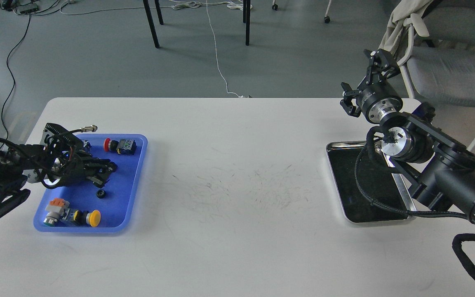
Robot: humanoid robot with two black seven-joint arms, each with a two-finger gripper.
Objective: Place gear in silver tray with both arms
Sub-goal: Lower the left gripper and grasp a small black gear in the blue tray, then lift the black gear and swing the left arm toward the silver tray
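The gear (101,193) is a small black ring lying in the blue plastic tray (118,205) at the left. My left gripper (106,174) hovers low over that tray, just above and behind the gear, with its fingers apart and nothing between them. The silver tray (346,144) lies at the right, its dark bottom bare; my right arm crosses over it. My right gripper (359,73) is raised beyond the table's far right edge, open and empty.
The blue tray also holds a red push button (118,145), a yellow push button (91,217) and an orange-and-grey switch (56,208). A grey chair (447,70) stands behind the right arm. The white table (237,181) has scuff marks at its middle.
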